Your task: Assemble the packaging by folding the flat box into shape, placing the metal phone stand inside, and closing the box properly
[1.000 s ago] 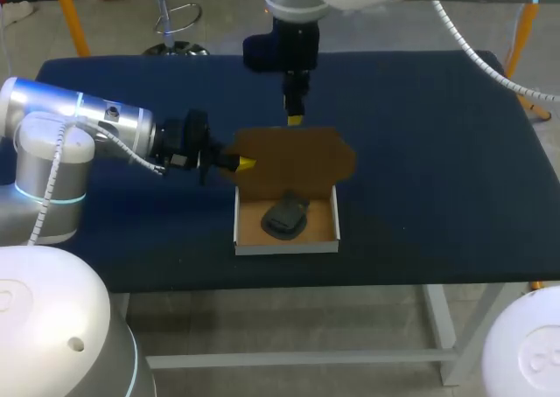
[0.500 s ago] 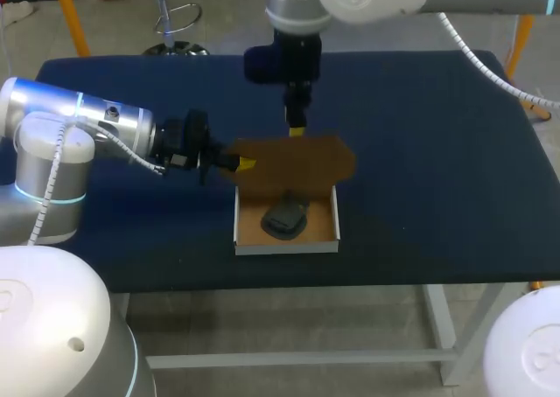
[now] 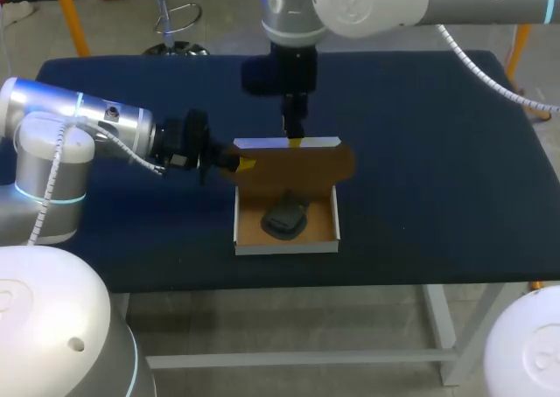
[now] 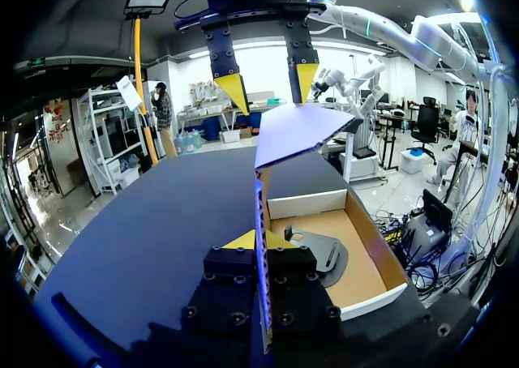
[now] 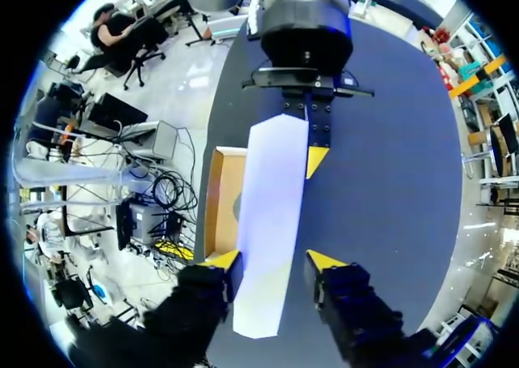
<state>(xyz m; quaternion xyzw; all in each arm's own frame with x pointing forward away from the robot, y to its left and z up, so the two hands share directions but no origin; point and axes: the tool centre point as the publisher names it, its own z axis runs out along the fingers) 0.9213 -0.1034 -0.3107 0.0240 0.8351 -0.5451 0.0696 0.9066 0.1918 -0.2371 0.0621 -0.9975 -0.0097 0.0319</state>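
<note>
The white box [image 3: 286, 244] stands open at mid-table, brown inside, with the dark metal phone stand [image 3: 284, 217] lying in it. Its lid [image 3: 302, 165] stands up from the back wall, a white strip showing along its top edge. My left gripper [image 3: 246, 163] is at the lid's left side, shut on the thin side flap [image 4: 259, 214], seen edge-on between its fingers. My right gripper [image 3: 295, 140] hangs over the lid's top edge. In the right wrist view the lid's white face [image 5: 272, 198] lies between its open fingers [image 5: 273, 263].
The dark blue table [image 3: 437, 152] stretches bare to the right of the box and toward the back. My left arm lies low over the table's left part. The box sits near the front edge.
My right gripper has come forward and down onto the lid's top edge. The lid's top flap has bent forward, so its white outer side now shows along the top. The left gripper has kept still.
</note>
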